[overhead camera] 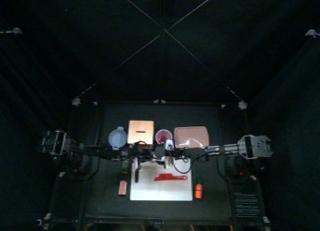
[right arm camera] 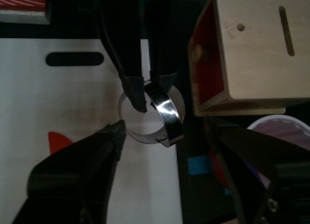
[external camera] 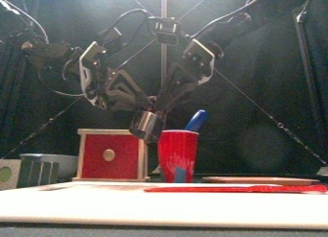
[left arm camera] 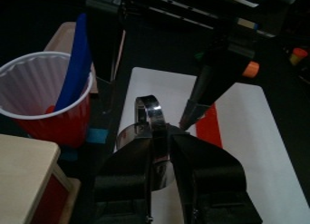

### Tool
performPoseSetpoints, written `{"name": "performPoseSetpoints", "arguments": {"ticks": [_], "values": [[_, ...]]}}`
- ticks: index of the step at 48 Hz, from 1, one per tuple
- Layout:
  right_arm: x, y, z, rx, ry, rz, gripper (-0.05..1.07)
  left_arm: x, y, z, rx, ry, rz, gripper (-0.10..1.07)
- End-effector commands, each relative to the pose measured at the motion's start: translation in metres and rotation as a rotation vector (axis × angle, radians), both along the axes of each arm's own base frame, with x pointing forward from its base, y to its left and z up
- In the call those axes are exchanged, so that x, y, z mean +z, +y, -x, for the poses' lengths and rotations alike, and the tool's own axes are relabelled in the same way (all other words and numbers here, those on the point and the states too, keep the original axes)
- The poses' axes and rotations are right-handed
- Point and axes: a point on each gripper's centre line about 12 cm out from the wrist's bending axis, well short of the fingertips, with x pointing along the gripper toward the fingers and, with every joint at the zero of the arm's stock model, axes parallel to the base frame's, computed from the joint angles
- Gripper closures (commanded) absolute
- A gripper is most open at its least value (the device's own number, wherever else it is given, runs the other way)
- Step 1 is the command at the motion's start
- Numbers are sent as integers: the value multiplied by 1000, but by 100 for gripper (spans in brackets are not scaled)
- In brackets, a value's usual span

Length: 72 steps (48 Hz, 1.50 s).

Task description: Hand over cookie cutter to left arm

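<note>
Left fingers point(right arm camera: 136, 90) grip the metal cookie cutter point(right arm camera: 159, 116); right fingers point(left arm camera: 200, 99) stand spread apart beside it.

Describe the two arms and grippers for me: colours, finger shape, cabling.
Both arms are black with pale grey segments. The left gripper and right gripper each have two broad, flat black jaws, tapering toward the tips. In the front view, thin black cables loop along the left arm and right arm. No markings are legible.

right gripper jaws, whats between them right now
The cookie cutter, a metal ring, hangs in the gap, pinched by the left gripper; the right gripper stands open around it. Right wrist view.
</note>
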Motion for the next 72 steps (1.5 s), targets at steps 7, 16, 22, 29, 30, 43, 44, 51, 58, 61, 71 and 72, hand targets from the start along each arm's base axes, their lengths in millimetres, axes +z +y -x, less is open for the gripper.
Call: {"name": "performPoseSetpoints", "arguments": {"ticks": [7,16,22,29,30,43,44,51,58,61,71,72], "values": [[32,4,18,12,-79,5,-2,11,3,6,9,-33,-4,46],[39,11,42,31,-115,0,-2,13,10,24,31,-38,-5,46],[40,13,54,37,-137,-9,-2,19,12,41,41,-58,-9,46],[33,14,64,41,-140,-22,-1,24,18,66,67,-82,-11,46],[32,14,65,41,-139,-23,-1,25,19,72,71,-87,-12,46],[20,15,76,34,-110,-38,-2,31,34,125,163,-147,-16,46],[19,15,77,33,-110,-40,-2,32,35,128,167,-153,-19,46],[19,16,81,23,-111,-57,-1,32,40,147,203,-148,-22,46],[19,16,87,11,-115,-79,-1,32,45,157,233,-119,-23,46],[20,17,90,6,-120,-92,-1,31,46,158,237,-104,-19,46],[19,18,104,-3,-142,-116,-1,28,47,159,247,-82,-10,46],[18,17,105,-4,-145,-116,-1,28,47,159,245,-83,-10,46]]}}
